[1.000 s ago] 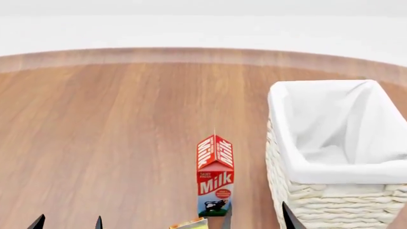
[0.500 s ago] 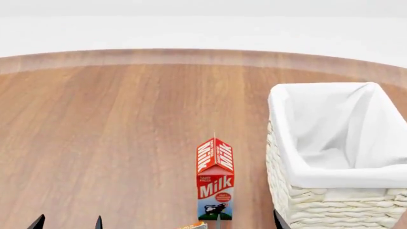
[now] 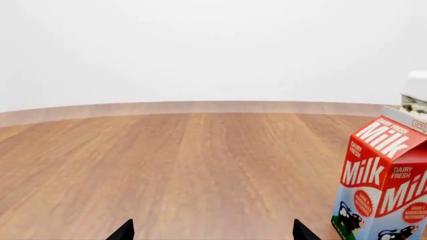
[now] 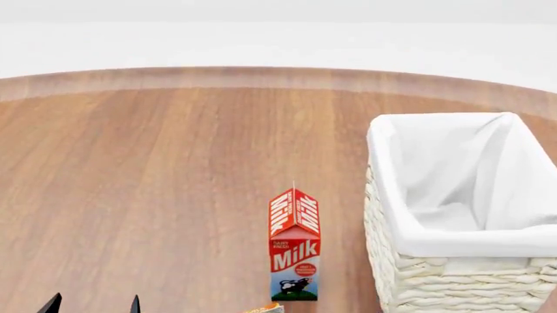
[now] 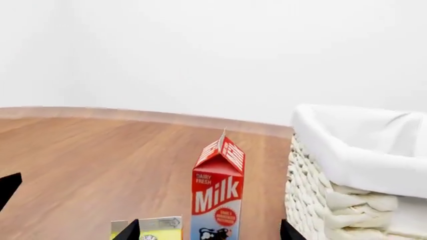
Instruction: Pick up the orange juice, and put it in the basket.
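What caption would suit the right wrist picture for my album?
A milk carton stands upright beside a cloth-lined wicker basket on a wooden table.

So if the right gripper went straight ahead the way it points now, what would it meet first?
Most likely the Milk carton, which stands upright between the fingertips of the right gripper in the right wrist view. The orange juice sits lower and to one side; depth is unclear.

Left end effector: two dark fingertips visible at bottom edge of head view, set apart, holding nothing. Right end effector: fingertips spread in right wrist view, nothing between them; not visible in head view.
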`<state>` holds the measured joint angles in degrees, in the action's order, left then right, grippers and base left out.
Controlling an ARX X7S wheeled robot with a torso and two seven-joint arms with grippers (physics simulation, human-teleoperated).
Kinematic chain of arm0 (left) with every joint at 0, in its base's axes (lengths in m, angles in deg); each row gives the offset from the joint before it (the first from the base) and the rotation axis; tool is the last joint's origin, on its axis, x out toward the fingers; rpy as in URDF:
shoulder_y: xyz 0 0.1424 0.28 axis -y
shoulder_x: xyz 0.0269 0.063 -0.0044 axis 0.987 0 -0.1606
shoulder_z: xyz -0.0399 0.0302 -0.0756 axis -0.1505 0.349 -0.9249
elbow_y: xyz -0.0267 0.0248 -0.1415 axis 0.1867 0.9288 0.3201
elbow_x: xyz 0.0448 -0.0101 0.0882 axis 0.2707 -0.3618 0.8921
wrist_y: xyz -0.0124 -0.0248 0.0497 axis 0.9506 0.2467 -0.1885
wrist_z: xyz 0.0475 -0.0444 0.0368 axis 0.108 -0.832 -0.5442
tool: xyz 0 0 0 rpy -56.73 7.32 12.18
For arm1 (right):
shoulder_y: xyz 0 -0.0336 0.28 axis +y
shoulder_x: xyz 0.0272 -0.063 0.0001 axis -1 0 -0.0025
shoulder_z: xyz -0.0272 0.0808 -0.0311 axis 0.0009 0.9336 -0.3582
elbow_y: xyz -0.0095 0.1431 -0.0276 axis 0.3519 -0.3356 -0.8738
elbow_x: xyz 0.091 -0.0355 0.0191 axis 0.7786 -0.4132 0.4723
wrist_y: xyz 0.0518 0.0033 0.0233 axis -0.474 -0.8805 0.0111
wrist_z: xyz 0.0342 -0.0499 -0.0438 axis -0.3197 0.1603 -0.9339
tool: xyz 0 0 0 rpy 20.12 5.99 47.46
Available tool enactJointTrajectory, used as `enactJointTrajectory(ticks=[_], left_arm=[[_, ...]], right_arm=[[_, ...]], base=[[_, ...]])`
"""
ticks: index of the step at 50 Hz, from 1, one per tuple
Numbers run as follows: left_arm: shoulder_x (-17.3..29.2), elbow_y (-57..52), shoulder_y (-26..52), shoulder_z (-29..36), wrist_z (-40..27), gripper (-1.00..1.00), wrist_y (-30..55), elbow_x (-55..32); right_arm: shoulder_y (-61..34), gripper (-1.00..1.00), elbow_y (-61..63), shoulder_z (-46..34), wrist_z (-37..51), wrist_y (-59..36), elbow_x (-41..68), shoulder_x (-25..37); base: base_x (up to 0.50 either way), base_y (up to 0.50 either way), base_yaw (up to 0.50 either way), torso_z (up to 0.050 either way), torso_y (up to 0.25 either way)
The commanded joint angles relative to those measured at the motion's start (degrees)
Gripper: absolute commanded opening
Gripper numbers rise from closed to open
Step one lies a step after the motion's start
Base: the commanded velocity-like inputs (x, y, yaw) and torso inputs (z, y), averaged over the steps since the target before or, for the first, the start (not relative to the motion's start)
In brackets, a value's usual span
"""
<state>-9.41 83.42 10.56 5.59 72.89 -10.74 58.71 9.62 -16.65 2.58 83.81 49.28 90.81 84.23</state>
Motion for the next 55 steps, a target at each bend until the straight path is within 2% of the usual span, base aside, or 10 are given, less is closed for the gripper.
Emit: enactJointTrajectory(ticks=[1, 26, 55], left_arm=[[0.25, 0.03, 0.06, 0.32, -0.29, 1.0, -0.08, -0.25], [0.75, 0.09, 0.19, 0.97, -0.89, 1.0, -0.26, -0.76], [1.3, 0.15, 0.34, 1.68, -1.53, 1.0, -0.46, -1.31]], right_arm=[[2.2, 1.0, -2.13, -1.9, -0.21, 3.64, -1.43, 0.18], [0.0, 1.0, -16.62, -5.06, -0.55, 11.77, -1.8, -3.74], [-5.98, 1.0, -27.12, -7.64, -0.69, 15.34, -1.9, -6.95]], base=[[0.0, 0.0, 0.0, 0.0, 0.0], [0.0, 0.0, 0.0, 0.0, 0.0], [0.0, 0.0, 0.0, 0.0, 0.0]])
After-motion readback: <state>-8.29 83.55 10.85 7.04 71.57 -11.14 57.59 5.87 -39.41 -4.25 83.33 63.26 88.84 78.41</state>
